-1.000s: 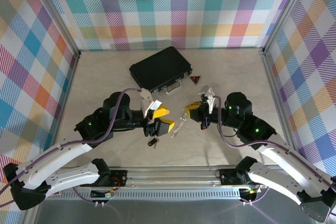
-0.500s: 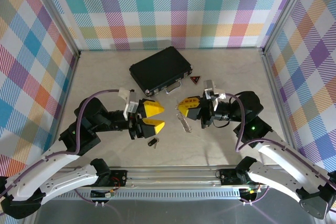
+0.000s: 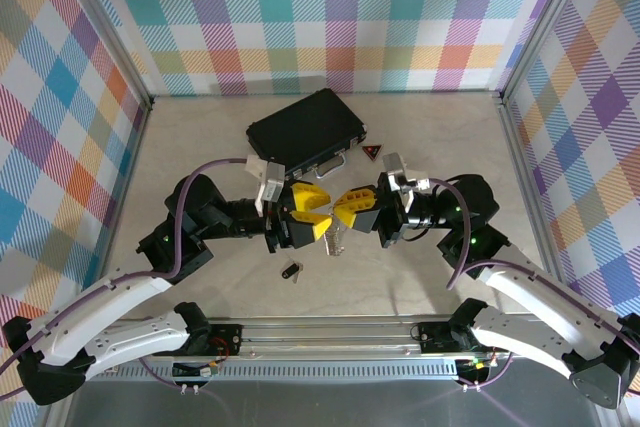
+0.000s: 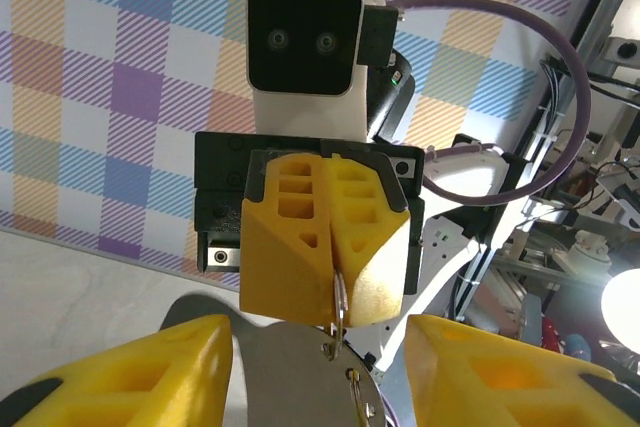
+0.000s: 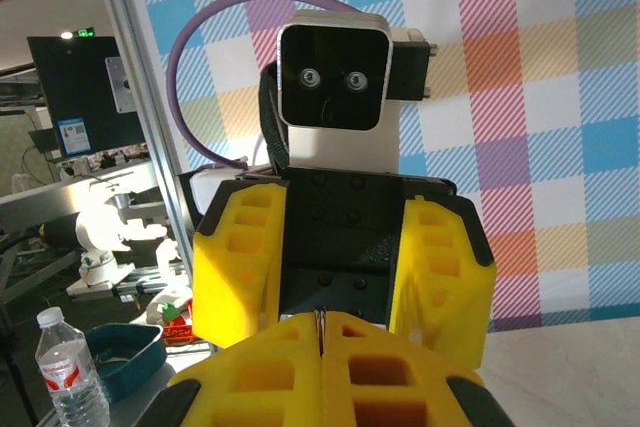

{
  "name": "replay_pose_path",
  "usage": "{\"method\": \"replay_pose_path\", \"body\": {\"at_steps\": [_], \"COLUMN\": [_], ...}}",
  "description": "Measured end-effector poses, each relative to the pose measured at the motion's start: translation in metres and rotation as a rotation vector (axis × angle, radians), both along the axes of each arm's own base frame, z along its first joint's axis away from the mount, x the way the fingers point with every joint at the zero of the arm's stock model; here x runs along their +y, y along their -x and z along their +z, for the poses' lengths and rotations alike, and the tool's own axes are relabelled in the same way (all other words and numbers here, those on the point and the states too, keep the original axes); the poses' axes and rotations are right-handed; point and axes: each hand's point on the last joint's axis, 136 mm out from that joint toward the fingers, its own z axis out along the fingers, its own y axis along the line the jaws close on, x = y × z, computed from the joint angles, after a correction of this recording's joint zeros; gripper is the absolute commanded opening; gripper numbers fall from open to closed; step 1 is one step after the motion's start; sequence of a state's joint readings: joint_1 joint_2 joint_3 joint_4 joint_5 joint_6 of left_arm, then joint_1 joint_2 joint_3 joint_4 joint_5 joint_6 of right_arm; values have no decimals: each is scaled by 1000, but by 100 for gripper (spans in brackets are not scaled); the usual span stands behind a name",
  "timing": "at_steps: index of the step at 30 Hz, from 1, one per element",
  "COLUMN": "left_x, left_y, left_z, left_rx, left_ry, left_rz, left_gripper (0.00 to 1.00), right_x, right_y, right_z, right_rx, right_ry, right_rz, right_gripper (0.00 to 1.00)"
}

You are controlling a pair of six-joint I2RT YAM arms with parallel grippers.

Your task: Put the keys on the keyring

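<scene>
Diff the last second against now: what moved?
Left gripper rose and turned toward the right gripper, and now faces it with jaws open. Right gripper edged left, still shut on the keyring, which hangs below it. Black-headed key and case: unmoved.

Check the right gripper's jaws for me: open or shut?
Shut. In the left wrist view the right gripper has its yellow jaws pressed together, pinching the thin keyring between them.

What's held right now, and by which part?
Right gripper pinches the keyring by its top edge; left gripper is open, holding nothing.
</scene>
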State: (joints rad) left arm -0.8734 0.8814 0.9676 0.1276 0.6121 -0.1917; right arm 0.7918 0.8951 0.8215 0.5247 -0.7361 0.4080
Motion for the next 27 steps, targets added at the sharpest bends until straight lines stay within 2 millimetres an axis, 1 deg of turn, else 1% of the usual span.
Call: {"method": "replay_pose_path", "body": {"at_steps": [5, 8, 12, 21, 27], "left_x": [0, 1, 1, -3, -6], "left_y": [1, 1, 2, 1, 0], "left_z": [4, 7, 8, 4, 2], "left_rx": [-14, -22, -26, -22, -22], "left_ry": [13, 23, 27, 18, 16], "left_rz": [-2, -2, -7, -24, -33], "left_gripper": [38, 36, 36, 42, 41], "right_x": [-2, -3, -4, -3, -3], "right_y": [3, 4, 6, 8, 9], "right_z": [6, 10, 12, 13, 13], "right_rx": [-11, -18, -22, -30, -30], "right_ry": [-22, -38, -44, -51, -52], "right_rz": [10, 14, 18, 24, 28], "right_gripper": [0, 0, 0, 0, 0]}}
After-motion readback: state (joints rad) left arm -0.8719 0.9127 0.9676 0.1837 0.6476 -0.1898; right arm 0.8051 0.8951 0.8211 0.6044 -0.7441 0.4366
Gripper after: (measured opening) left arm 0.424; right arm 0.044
